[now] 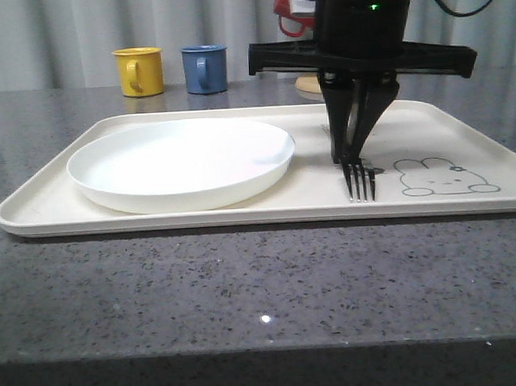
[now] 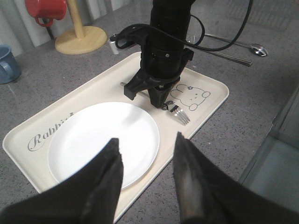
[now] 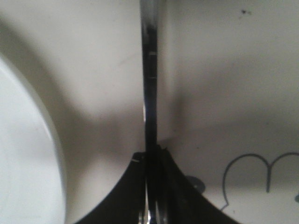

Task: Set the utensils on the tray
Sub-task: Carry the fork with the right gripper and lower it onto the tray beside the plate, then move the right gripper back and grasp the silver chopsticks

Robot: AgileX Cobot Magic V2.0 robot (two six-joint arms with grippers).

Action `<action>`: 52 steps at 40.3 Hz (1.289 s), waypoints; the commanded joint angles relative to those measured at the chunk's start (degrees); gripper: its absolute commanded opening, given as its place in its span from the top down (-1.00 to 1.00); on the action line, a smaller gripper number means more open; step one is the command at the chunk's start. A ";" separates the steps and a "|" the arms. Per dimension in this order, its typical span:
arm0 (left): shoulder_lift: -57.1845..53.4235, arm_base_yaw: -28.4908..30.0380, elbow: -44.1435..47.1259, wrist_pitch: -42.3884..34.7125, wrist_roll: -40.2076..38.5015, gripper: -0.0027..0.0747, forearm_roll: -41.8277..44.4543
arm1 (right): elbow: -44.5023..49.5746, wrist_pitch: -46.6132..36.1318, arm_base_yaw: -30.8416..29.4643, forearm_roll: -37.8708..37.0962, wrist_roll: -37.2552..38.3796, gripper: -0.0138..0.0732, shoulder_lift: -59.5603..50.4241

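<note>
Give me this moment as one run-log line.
right tool: shut on fork, on tray between plate and bunny drawing | left tool: open, holding nothing | spoon, chopsticks: on counter

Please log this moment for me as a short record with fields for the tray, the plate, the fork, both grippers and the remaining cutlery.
tray: large cream rectangular tray with bunny drawing, on the grey stone table
plate: round white plate on the tray's left part
fork: shiny silver four-tined fork between plate and bunny, tines toward the camera
right gripper: shut on the fork's handle, low over the tray
left gripper: open, held high, short of the tray
remaining cutlery: silver spoon and chopsticks on the table beyond the tray
</note>
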 commanded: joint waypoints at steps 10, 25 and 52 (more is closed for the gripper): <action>-0.04 -0.47 -1.37 -4.96 -0.30 0.26 -0.54 | -1.90 -0.73 0.00 -1.13 1.18 0.27 -2.07; -0.04 -0.47 -1.37 -4.96 -0.30 0.26 -0.54 | -1.90 -0.11 0.00 -1.30 -5.56 -0.01 -9.11; -0.04 -0.47 -1.37 -4.96 -0.30 0.26 -0.54 | 6.81 11.43 -22.78 -7.12 -28.70 -0.01 -28.02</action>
